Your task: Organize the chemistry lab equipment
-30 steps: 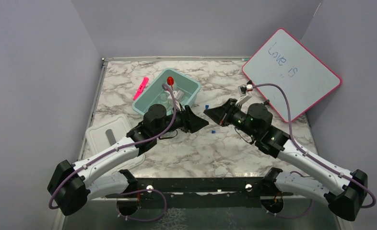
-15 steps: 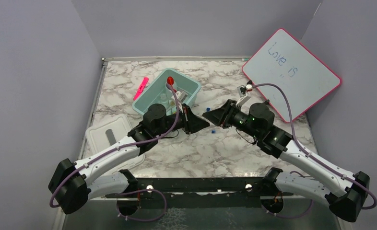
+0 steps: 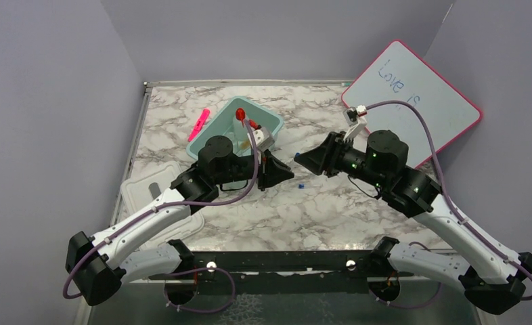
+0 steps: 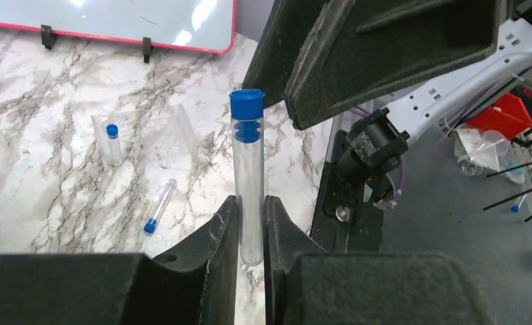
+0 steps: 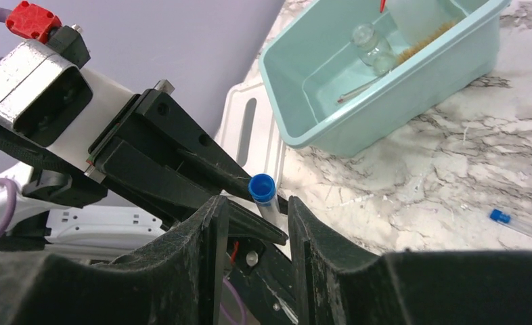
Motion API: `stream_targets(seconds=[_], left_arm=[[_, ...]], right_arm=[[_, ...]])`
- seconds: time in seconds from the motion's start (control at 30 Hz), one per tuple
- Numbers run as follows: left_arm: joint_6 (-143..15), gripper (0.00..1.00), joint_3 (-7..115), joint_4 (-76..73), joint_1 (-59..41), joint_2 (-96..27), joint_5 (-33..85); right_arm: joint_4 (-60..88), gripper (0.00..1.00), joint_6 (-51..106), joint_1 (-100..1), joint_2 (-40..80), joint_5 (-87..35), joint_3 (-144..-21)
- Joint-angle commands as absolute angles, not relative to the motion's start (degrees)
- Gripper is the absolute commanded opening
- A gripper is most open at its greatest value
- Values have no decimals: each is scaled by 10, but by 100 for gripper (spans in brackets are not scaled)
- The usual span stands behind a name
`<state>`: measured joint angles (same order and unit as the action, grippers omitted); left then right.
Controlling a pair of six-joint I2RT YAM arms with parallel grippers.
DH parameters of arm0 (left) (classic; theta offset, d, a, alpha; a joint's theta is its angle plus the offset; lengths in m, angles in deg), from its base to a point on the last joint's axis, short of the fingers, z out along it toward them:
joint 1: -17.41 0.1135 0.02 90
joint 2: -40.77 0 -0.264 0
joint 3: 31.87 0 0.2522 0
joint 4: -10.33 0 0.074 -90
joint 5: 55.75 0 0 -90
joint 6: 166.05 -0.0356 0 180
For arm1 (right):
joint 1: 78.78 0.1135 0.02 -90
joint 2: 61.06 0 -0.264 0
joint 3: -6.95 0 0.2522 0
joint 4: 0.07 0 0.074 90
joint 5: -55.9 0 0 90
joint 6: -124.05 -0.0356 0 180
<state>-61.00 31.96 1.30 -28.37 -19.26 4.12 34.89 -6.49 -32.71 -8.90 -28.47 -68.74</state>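
Left wrist view showed the left gripper [image 4: 251, 203] clamped on the lower end of a clear blue-capped tube [image 4: 248, 156], which stood upright between the two pads with its cap uppermost. In the right wrist view the right gripper [image 5: 255, 200] had its jaws apart. The tube's cap showed through the gap and touched neither finger.

From above, the two grippers faced each other tip to tip over the middle of the marble worktop [image 3: 331, 210], close but apart. Two more pieces were on the marble near the middle: a capped tube [image 4: 112, 142] upright in a clear rack and a slim capped tube [image 4: 159, 206] lying flat.

A teal bin [image 3: 212, 135] sat toward the worktop's far left corner. Inside it were a red-bulbed dropper [image 3: 239, 114], a small clear glass vessel [image 5: 371, 44], a tan-bristled brush [image 5: 432, 34] and a thin rod [image 5: 358, 90].

A pink marker [image 3: 198, 124] lay just beside the bin on its left. A white lid [image 3: 148, 193] rested at the left edge. A pink-framed whiteboard [image 3: 412, 101] leaned at the far right corner.
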Motion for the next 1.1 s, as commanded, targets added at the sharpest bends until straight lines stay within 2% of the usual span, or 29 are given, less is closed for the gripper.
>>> stream_targets(seconds=[0.0, 0.23, 0.37, 0.6, 0.63, 0.7, 0.77, 0.9, 1.07], left_arm=[[-659, 0, 343, -28, -285, -183, 2], [-664, 0, 350, -33, -285, -181, -13], [-668, 0, 352, -48, -285, -180, -10], [-665, 1, 355, -58, -284, -182, 12], [-660, 9, 358, -62, -285, -181, 26], [-649, 36, 360, -69, -285, -175, 68], [-639, 52, 361, -84, -285, -165, 126], [-630, 64, 362, -127, -285, -137, 227], [-613, 68, 354, -149, -285, -103, 265]], right_arm=[[413, 42, -16, -324, -78, -258, -721], [427, 41, 5, -324, -42, -242, -749], [424, 35, 9, -324, -30, -229, -751], [420, 14, 11, -324, -27, -226, -751], [420, 12, 12, -324, -29, -230, -753], [424, 10, 15, -324, -34, -246, -755], [435, 10, 21, -324, -38, -278, -756], [453, 10, 38, -324, -43, -386, -751], [452, 10, 60, -324, -32, -560, -716]])
